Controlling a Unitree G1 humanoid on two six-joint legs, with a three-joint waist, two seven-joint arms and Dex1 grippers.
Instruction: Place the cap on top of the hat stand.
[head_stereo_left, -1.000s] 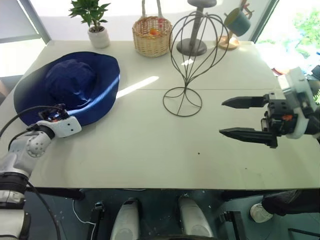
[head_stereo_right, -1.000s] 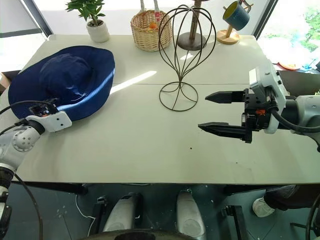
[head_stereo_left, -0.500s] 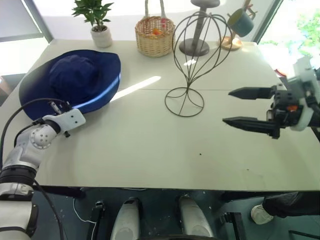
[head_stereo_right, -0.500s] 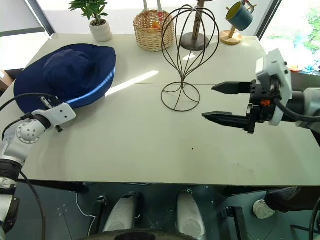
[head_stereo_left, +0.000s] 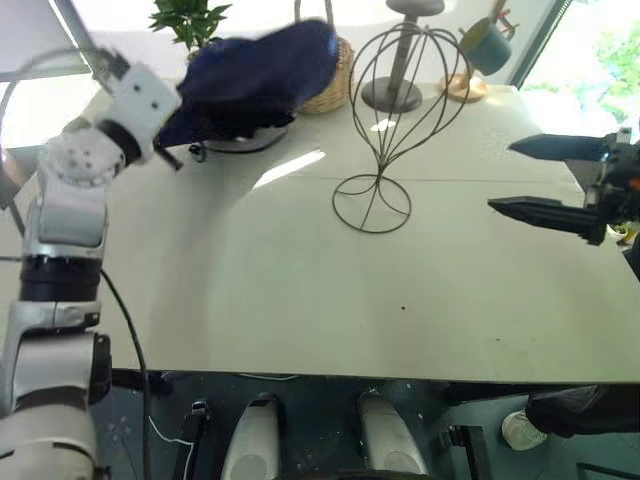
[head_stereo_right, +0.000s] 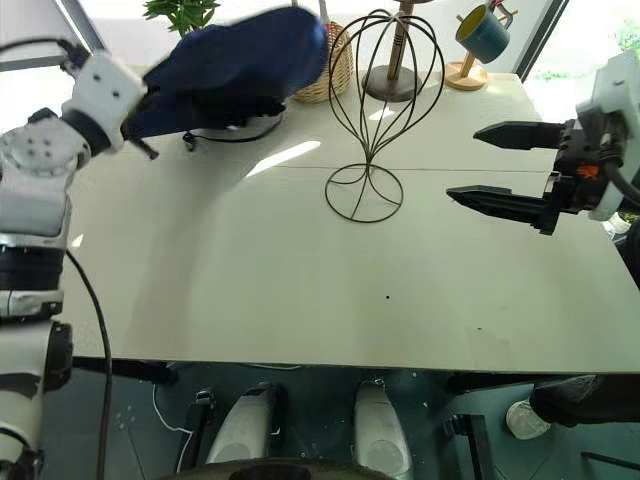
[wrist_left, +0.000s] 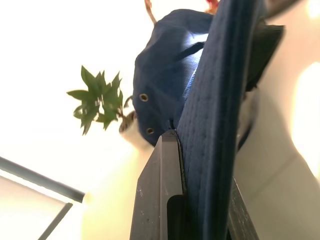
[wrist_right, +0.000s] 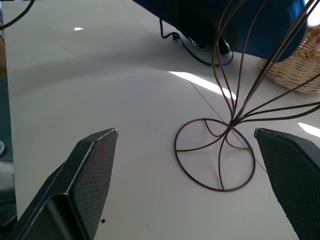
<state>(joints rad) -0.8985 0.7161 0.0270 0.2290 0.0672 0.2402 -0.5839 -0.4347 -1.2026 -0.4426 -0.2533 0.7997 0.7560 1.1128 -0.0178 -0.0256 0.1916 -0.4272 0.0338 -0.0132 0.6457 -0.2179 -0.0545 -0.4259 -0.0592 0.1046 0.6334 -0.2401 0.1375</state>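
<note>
Floppy navy fabric cap (head_stereo_right: 235, 62) in left pincer (wrist_left: 195, 200); right pincer (head_stereo_right: 485, 165) wide.

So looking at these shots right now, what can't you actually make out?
- Left end effector: in the left wrist view the cap's brim partly covers the farther finger.
- Potted plant: head views, pot hidden behind the raised cap.
- Wicker basket: contents hidden by the cap.
- Post behind the hat stand: top cut off by the frame edge.
- Cap: motion-blurred in head views, so its shape is unclear.
</note>
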